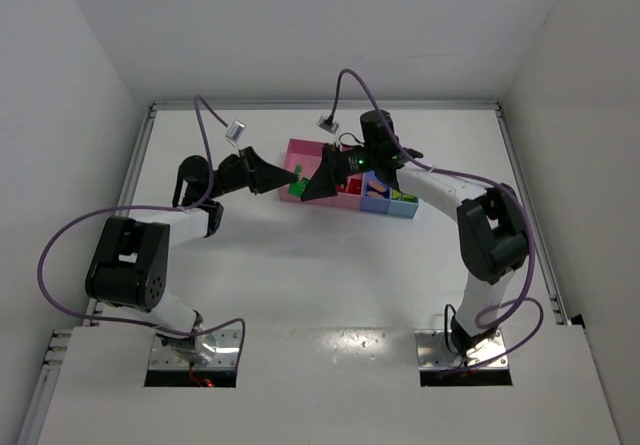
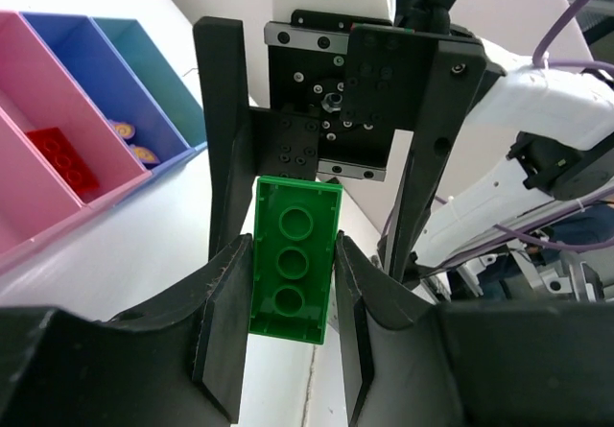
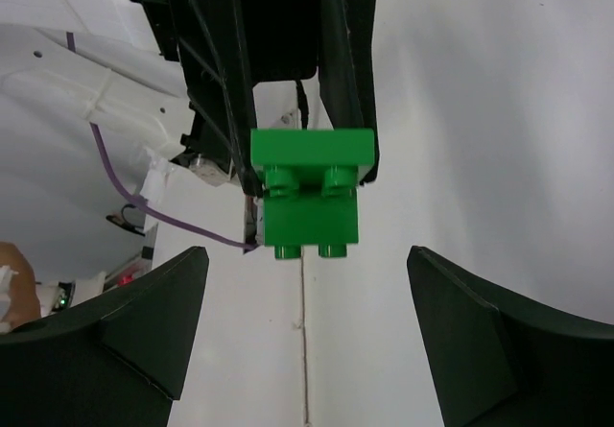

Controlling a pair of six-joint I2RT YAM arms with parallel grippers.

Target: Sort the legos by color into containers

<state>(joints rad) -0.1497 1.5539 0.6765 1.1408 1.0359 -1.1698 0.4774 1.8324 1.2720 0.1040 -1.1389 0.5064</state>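
Observation:
A green lego stack (image 2: 297, 225) is clamped between my left gripper's (image 2: 291, 288) fingers, with my left gripper (image 1: 287, 178) shut on it in front of the containers (image 1: 300, 155). My right gripper (image 3: 307, 293) faces it, open wide. The green lego (image 3: 312, 197) hangs centred ahead of the right gripper's gap, touching neither finger. In the top view my right gripper (image 1: 320, 185) meets the left over the wide pink bin. A red lego (image 2: 62, 158) lies in a pink bin (image 2: 38, 82). Small purple and orange pieces (image 2: 129, 139) lie in the dark blue bin (image 2: 82, 53).
The light blue bin (image 2: 144, 62) ends the row of bins. Purple cables (image 1: 60, 245) loop from both arms over the white table (image 1: 300, 265). Metal rails (image 1: 135, 165) edge the table, and white walls close in on three sides.

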